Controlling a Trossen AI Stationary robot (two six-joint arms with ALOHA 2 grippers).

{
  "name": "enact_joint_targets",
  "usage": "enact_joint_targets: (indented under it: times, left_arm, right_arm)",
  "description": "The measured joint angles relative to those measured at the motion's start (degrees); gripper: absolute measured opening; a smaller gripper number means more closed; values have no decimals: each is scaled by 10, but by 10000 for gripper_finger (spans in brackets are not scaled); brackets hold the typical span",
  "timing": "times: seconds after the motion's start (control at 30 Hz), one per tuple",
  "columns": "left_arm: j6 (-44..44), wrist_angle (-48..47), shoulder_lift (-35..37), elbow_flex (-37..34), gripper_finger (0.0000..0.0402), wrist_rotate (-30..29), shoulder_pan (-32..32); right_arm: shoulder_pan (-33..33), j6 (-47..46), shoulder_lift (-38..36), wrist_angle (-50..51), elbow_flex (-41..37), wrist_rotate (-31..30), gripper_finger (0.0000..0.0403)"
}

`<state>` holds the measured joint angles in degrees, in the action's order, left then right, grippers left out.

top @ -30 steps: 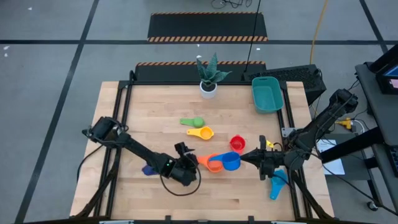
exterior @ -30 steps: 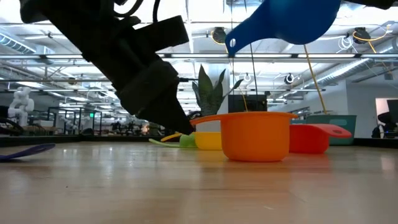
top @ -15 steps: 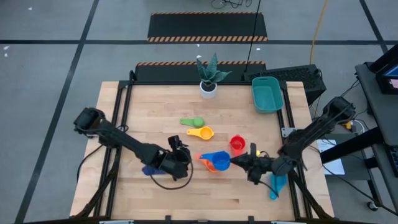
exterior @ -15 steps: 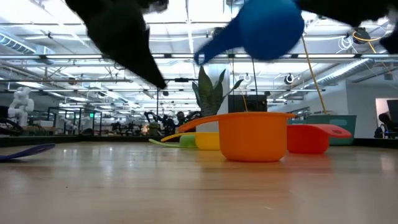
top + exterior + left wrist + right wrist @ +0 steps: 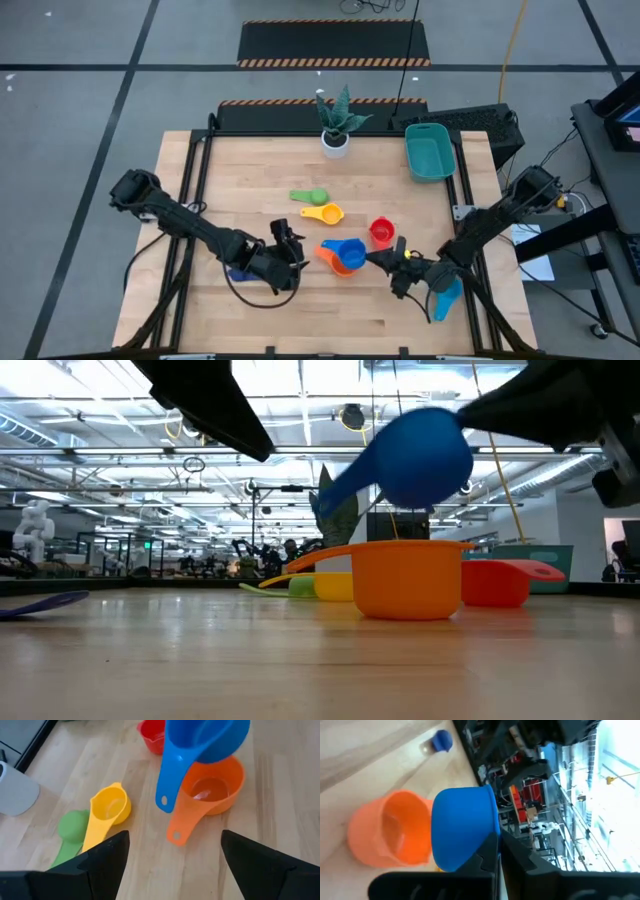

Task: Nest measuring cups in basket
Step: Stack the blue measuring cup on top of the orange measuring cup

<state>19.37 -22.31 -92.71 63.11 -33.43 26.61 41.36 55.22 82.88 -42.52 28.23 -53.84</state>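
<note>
My right gripper (image 5: 376, 257) is shut on a blue measuring cup (image 5: 351, 250), which hangs just over the orange cup (image 5: 336, 262) standing on the table. My left gripper (image 5: 293, 256) hovers open to the left of both, with nothing between its fingers (image 5: 107, 862). The red cup (image 5: 381, 232), yellow cup (image 5: 325, 213) and green cup (image 5: 309, 196) lie farther back. A dark blue cup (image 5: 237, 273) lies half hidden under the left arm. A light blue cup (image 5: 445, 298) lies under the right arm. The teal basket (image 5: 430, 150) stands at the far right. My right gripper pinches the blue cup's bowl wall at the rim (image 5: 489, 840), on the side opposite its handle. Its fingers come nearly level from the table's right. The cup is lifted clear and tilted, its handle (image 5: 338, 488) slanting down to the left above the orange cup (image 5: 410, 575).
A white pot with a plant (image 5: 335, 135) stands at the far edge, left of the basket. The near part of the table in front of the cups is bare wood.
My right gripper has carried the blue cup down and toward the table's left, rolling it, so the cup now hangs over the orange cup instead of beside it. My left gripper has risen from the table and drawn back to the left, staying open.
</note>
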Motion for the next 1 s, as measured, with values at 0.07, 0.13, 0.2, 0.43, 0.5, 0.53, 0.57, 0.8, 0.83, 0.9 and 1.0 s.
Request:
enact_joint_targets:
  times: [0.07, 0.13, 0.2, 0.43, 0.5, 0.53, 0.57, 0.8, 0.83, 0.9, 1.0]
  left_arm:
    - [-1, 0, 0, 0, 311, 0, -1]
    - [-2, 3, 0, 0, 303, 0, -4]
    - [-2, 7, 0, 0, 294, 0, -9]
    - [-21, 47, 0, 0, 262, 1, -22]
    - [-28, 59, 0, 0, 255, 3, -22]
    - [-31, 65, 0, 0, 251, 4, -23]
    - [-34, 72, 0, 0, 249, 4, -23]
    - [-40, 91, 0, 0, 244, 7, -22]
    - [-40, 91, 0, 0, 244, 10, -22]
    - [-40, 91, 0, 0, 243, 19, -22]
    - [-40, 90, 0, 0, 243, 21, -22]
  right_arm:
    - [0, -8, 15, 0, 0, 0, 0]
    - [0, -13, 31, -11, 0, 1, 0]
    - [0, -14, 43, -29, 0, 1, 0]
    - [-5, -38, 49, -39, 0, 24, 0]
    - [-10, -53, 50, -35, 0, 40, 0]
    - [-13, -61, 50, -32, 0, 46, 0]
    - [-17, -68, 50, -29, 0, 48, 0]
    - [-40, -98, 49, -14, 0, 77, 10]
    - [-40, -98, 49, -14, 0, 77, 12]
    - [-41, -97, 50, -14, 0, 76, 18]
    - [-40, -103, 50, -14, 0, 77, 29]
